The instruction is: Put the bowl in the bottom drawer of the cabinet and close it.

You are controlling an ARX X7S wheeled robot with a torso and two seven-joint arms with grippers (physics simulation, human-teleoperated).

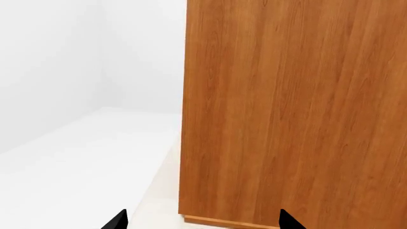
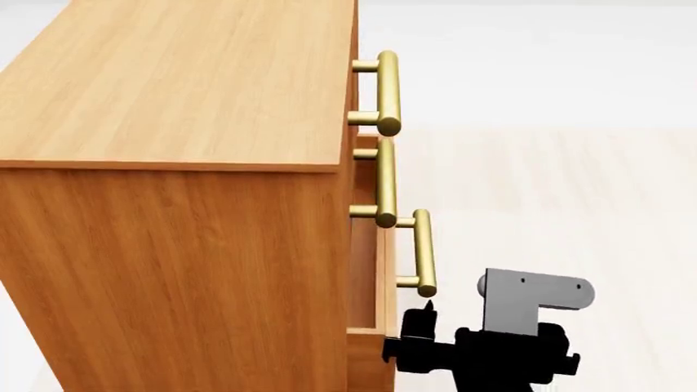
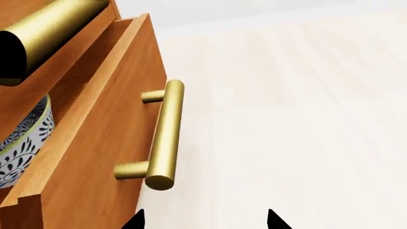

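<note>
With the bowl inside the part-open bottom drawer, my empty, spread right gripper faced its rigid, slick brass handle.

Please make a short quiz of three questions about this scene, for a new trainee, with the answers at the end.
1. True or false: the bottom drawer is fully shut.
2. Where is the bowl now? A. on the floor; B. inside the bottom drawer; C. on top of the cabinet.
3. Fill in: the right hand is open and holds ____.

Key
1. False. It stands partly open, its front pulled out past the upper drawers.
2. B. The right wrist view shows its patterned wall behind the drawer front.
3. Nothing. Its fingertips are apart, below the bottom drawer's brass handle, not touching it.
</note>
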